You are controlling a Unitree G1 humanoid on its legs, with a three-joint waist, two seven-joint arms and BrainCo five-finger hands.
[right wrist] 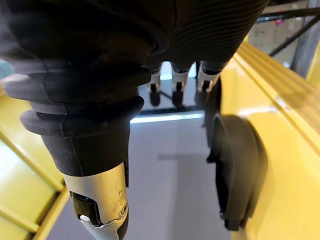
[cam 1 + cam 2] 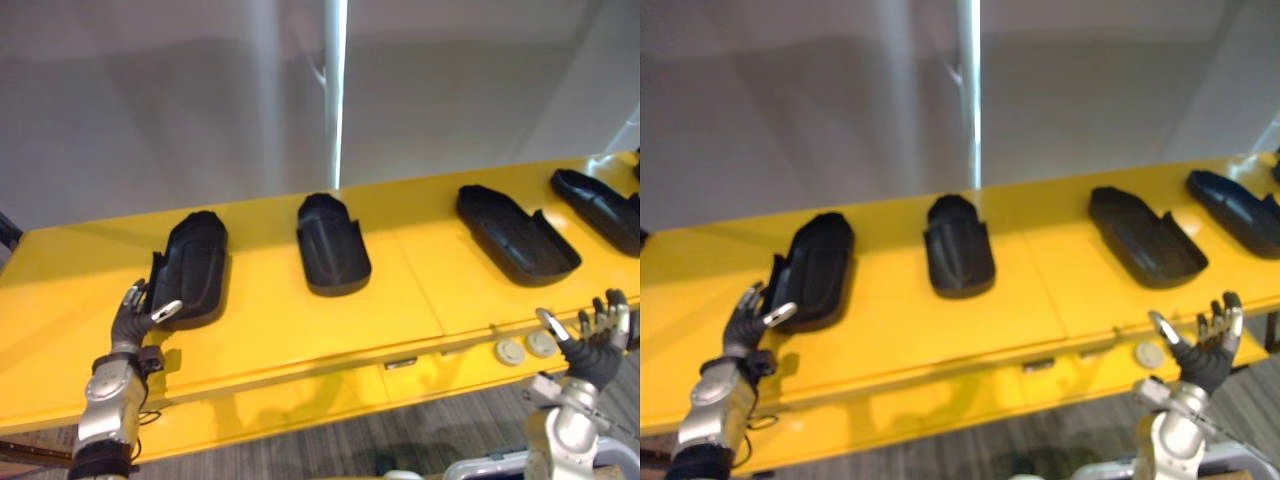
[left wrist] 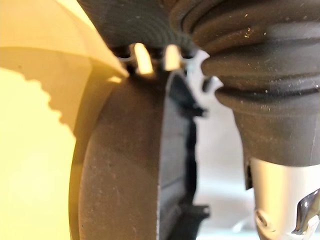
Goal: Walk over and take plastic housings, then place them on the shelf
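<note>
The leftmost black moulded plastic housing [image 2: 195, 265] lies on the yellow bench [image 2: 300, 330], long axis 12 to 6 o'clock, just beside and at 1 o'clock of the nearer left robot hand [image 2: 135, 318], spread and empty like the right robot hand [image 2: 590, 340].

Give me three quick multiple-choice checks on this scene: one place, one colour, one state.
1. Where is the left hand?
A) at the leftmost housing
B) at the rightmost housing
C) under the shelf

2. What colour is the shelf?
A) white
B) green
C) yellow

3. What state is the right hand in?
A) shut on a housing
B) open, holding nothing
C) curled into a fist

Answers:
1 A: its fingers reach that housing's near end.
2 C: the whole surface is yellow.
3 B: its fingers are spread straight at the shelf's front edge.
</note>
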